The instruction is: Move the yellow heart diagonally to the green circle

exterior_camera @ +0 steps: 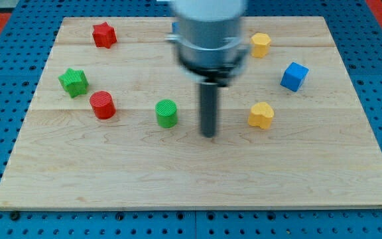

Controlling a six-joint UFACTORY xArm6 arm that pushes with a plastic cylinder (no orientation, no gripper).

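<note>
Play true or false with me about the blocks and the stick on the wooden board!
1. My tip is between the green circle and the yellow heart. True.
2. My tip is touching the yellow heart. False: there is bare board between them.
3. The red circle sits to the view's left of the green circle. True.
4. The blue cube is at the view's bottom left corner. False: it is on the view's right, above the yellow heart.
5. The green star is beside the yellow hexagon. False: the star is far on the view's left, the hexagon at the view's upper right.
6. The red star is near the view's top. True.
</note>
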